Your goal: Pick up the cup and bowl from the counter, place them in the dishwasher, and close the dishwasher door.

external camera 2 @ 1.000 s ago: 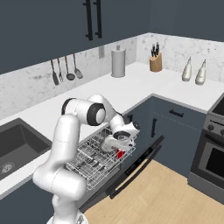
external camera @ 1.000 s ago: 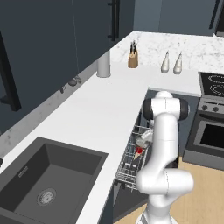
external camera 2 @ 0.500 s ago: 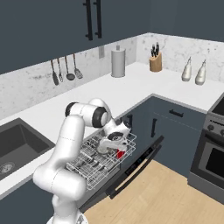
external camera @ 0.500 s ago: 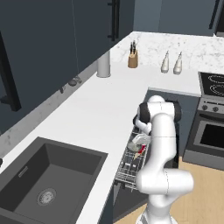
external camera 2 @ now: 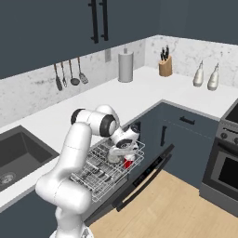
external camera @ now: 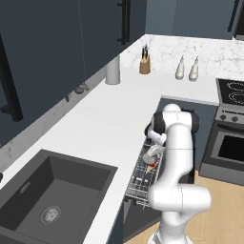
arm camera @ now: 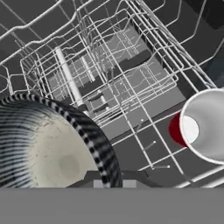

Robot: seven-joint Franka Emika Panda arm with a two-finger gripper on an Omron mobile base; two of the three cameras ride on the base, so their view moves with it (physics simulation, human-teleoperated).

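The grey bowl (arm camera: pixel 48 148) looms at the lower left of the hand view, striped rim toward the camera. My gripper (external camera 2: pixel 122 145) is shut on it, low over the pulled-out wire rack (external camera 2: pixel 97 179) of the dishwasher. From the sides the bowl (external camera 2: pixel 114 156) hangs just under the hand, right beside the red cup (external camera 2: pixel 128 162). The cup (arm camera: pixel 205 127) stands upright in the rack, whitish rim facing the camera. The dishwasher door (external camera 2: pixel 146 175) is folded down, open. My gripper (external camera: pixel 153 151) sits beside the white counter (external camera: pixel 109 124), with the red cup (external camera: pixel 151 165) below it.
A steel oven (external camera 2: pixel 228 174) stands to the right, close to the open door. The dark sink (external camera: pixel 52 200) is set in the counter at the left. A tall grey cylinder (external camera: pixel 113 70), a knife block (external camera: pixel 144 66) and two bottles (external camera: pixel 187 69) stand at the back.
The arm has hardly moved, keeping the hand and the bowl just over the rack beside the cup.
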